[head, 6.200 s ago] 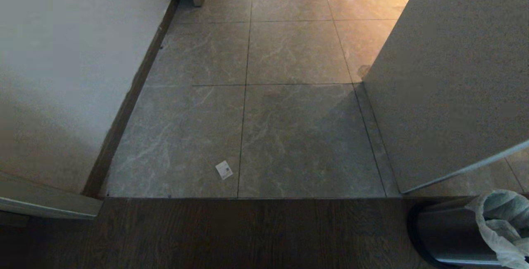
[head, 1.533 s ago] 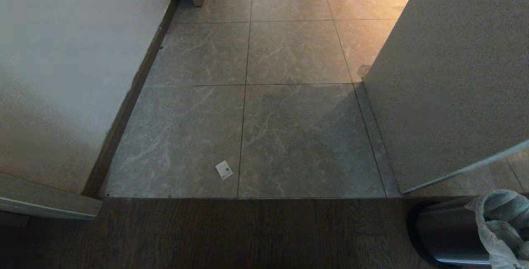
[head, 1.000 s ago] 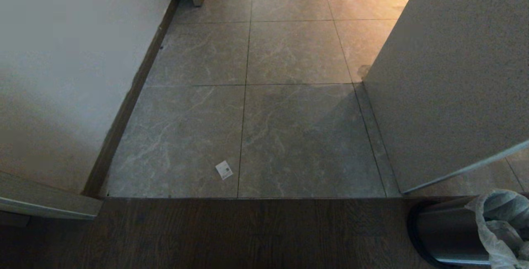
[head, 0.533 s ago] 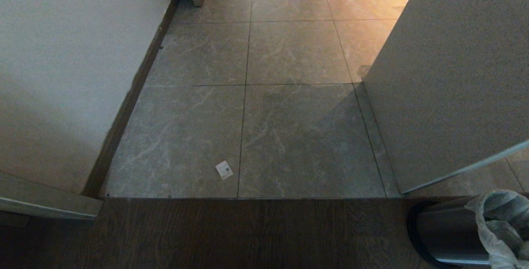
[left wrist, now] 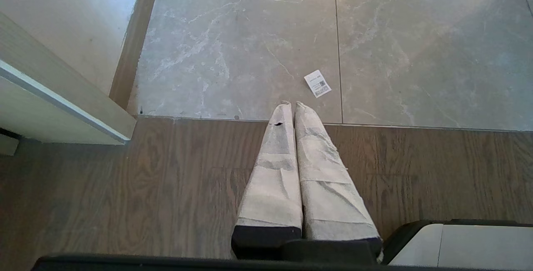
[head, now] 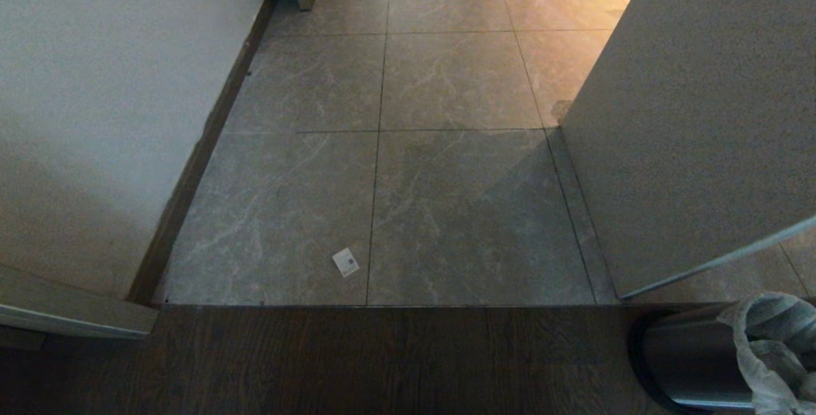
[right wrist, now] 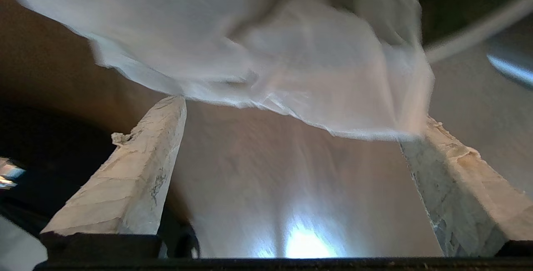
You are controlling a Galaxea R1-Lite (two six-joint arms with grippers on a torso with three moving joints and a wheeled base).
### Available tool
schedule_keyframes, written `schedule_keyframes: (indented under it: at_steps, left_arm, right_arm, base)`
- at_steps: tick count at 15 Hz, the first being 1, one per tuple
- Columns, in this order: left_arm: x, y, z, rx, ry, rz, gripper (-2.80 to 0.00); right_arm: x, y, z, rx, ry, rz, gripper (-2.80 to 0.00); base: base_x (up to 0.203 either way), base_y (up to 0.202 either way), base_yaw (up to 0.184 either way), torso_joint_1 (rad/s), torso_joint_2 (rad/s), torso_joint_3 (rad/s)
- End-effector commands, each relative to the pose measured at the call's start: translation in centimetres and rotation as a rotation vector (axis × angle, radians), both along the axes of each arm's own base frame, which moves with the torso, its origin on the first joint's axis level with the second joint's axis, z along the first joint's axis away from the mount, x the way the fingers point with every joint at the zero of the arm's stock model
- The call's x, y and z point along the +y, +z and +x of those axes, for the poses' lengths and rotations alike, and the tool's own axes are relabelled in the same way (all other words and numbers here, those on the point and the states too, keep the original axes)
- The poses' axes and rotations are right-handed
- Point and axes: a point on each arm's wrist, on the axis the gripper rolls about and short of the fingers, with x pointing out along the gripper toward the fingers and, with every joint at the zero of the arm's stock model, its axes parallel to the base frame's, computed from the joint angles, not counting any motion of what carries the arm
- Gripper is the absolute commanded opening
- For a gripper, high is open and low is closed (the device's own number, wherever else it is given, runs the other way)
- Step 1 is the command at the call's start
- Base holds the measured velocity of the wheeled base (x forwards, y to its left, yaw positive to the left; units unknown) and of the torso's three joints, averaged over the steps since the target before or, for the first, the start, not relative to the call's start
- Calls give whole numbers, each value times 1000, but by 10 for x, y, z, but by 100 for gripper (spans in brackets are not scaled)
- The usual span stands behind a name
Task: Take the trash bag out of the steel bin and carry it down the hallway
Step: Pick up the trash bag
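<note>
A small white paper slip (head: pixel 345 262) with a printed code lies flat on the grey marbled tiles, just beside a grout line and near the dark wood floor (head: pixel 357 357). A dark baseboard (head: pixel 207 141) runs under the left wall (head: pixel 95 115).

Trash bag: the thin, crinkly white plastic bag (head: pixel 774 322) lining the round brushed-steel bin (head: pixel 688 364) has changed shape slightly in the head view.
Draped fold: the part hanging over the bin's wall is a little wider than six seconds ago and reaches further left.
Covered strip: white plastic now lies at the edge of that fold, where the dark bin wall showed before.
</note>
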Motion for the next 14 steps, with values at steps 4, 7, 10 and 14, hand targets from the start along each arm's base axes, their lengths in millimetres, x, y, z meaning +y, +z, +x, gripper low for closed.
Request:
schedule_keyframes:
  at_steps: [4,7,10,14]
  left_arm:
    - [0,0,0,0,0,-1,-280]
    - [0,0,0,0,0,-1,-280]
    - [0,0,0,0,0,0,-280]
    - [0,0,0,0,0,-1,-280]
  right_arm:
    - [-2,-9,3,-64,30,48,0]
    - [-6,-12,5,-76,34,47,0]
    - [-7,-13,5,-80,35,48,0]
    - [-9,-14,6,-99,44,51,-280]
  base:
    - [0,0,0,0,0,0]
    - [0,0,0,0,0,0]
    - [0,0,0,0,0,0]
    - [0,0,0,0,0,0]
